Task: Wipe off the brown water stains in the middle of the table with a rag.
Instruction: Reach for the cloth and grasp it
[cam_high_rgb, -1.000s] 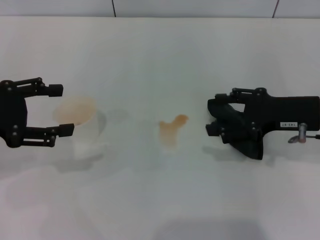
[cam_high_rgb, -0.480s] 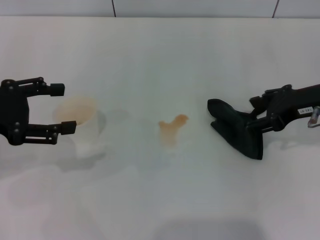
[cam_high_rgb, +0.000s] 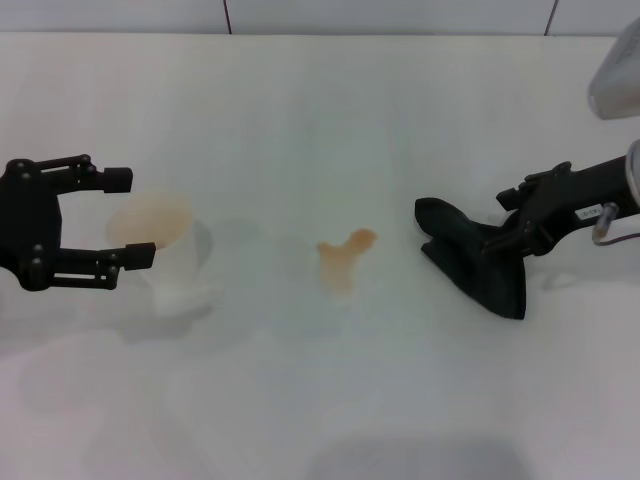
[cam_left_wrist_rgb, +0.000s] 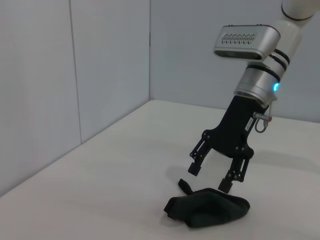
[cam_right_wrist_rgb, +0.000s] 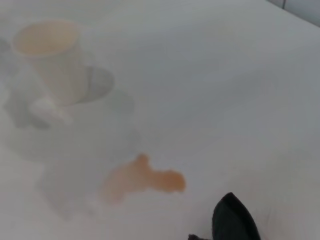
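Hovering just above the rag (cam_high_rgb: 475, 254), the right tool (cam_left_wrist_rgb: 212, 176) has its fingers spread and grips nothing. The stain (cam_high_rgb: 344, 256) sits mid-surface (cam_high_rgb: 320, 110), apart from the rag. The left tool (cam_high_rgb: 125, 218), fingers spread, hovers above a cup (cam_high_rgb: 162, 250).

The right gripper (cam_high_rgb: 508, 228) stands at the rag's (cam_high_rgb: 474, 257) far-right end in the head view, where black fingers merge with black cloth, so contact cannot be confirmed there; its arm is cut off by the picture's right edge. In the right wrist view only a dark tip of the rag (cam_right_wrist_rgb: 234, 220) shows beside the brown water stains (cam_right_wrist_rgb: 142, 178), the remainder cut off by the edge. The left gripper (cam_high_rgb: 120, 218) hovers above the white cup (cam_high_rgb: 165, 252), whose opaque wall blends into the white surface (cam_high_rgb: 320, 120), leaving its base outline indistinct, and that arm is likewise cut off.
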